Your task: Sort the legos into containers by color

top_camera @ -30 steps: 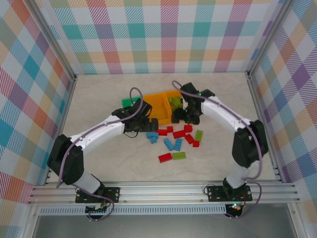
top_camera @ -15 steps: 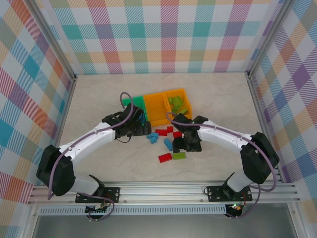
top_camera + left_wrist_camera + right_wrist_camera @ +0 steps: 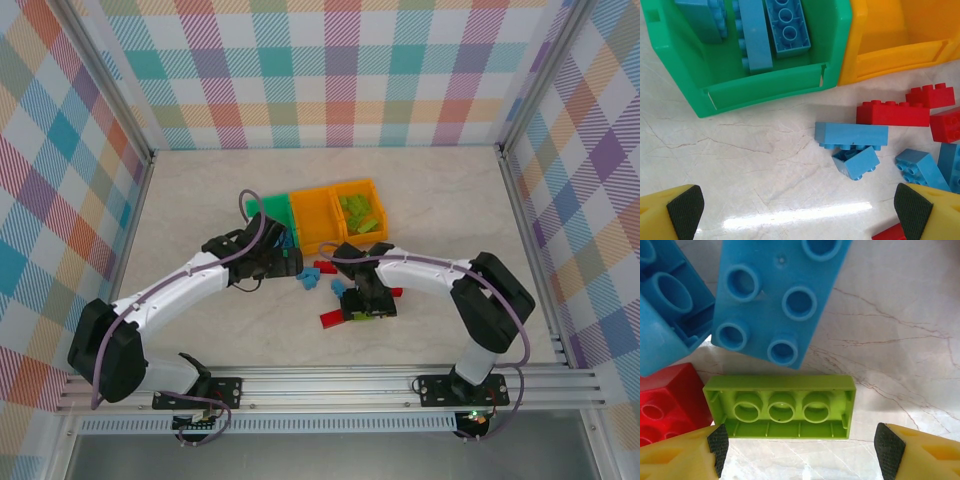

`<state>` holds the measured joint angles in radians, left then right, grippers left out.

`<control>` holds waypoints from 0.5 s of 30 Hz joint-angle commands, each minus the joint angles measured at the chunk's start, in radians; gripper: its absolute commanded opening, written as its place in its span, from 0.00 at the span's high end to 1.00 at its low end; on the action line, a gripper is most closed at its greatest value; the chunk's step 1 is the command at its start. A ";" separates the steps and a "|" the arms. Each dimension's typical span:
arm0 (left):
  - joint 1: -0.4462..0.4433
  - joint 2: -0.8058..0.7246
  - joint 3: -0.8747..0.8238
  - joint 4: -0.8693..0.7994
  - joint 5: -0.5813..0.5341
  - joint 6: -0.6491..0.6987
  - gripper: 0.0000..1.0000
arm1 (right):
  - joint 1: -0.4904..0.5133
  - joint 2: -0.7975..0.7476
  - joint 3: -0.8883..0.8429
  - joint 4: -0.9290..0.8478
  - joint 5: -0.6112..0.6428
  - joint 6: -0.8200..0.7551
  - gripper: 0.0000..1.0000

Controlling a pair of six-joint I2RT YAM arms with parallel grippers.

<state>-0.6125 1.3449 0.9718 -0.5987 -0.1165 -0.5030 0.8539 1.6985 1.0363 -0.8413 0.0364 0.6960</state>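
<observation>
My right gripper (image 3: 802, 445) is open and low over the table, its pads flanking a lime green lego (image 3: 780, 412) that lies hollow side up; neither pad presses it. Beside that brick lie blue legos (image 3: 782, 295) and a red one (image 3: 665, 405). My left gripper (image 3: 799, 215) is wide open above bare table, with nothing between its fingers. Ahead of it are a long blue lego (image 3: 851, 135), a small tilted blue one (image 3: 856, 162) and red legos (image 3: 892, 113). The green container (image 3: 765, 90) holds blue bricks. The right orange container (image 3: 360, 210) holds lime bricks.
The three bins stand side by side at mid-table, the middle orange bin (image 3: 312, 218) between the other two. A red brick (image 3: 333, 318) lies nearest the front. Checked walls and metal rails close off the table on three sides.
My right arm has swung from the right orange bin down toward the front and now hovers over the lime brick in the pile. My left gripper shifted slightly left, staying open.
</observation>
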 commanded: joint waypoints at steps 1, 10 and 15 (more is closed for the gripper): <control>0.008 -0.032 -0.017 -0.010 -0.002 -0.009 0.00 | 0.008 0.005 0.029 -0.013 0.017 0.014 0.21; 0.008 -0.049 -0.030 -0.014 -0.011 -0.009 0.00 | 0.012 0.011 0.027 0.004 0.011 0.014 0.22; 0.009 -0.059 -0.042 -0.010 -0.015 -0.010 0.00 | 0.010 0.008 0.022 -0.001 0.028 0.003 0.27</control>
<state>-0.6125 1.3151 0.9493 -0.5991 -0.1177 -0.5053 0.8581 1.7012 1.0382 -0.8330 0.0441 0.6964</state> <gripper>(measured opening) 0.999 0.742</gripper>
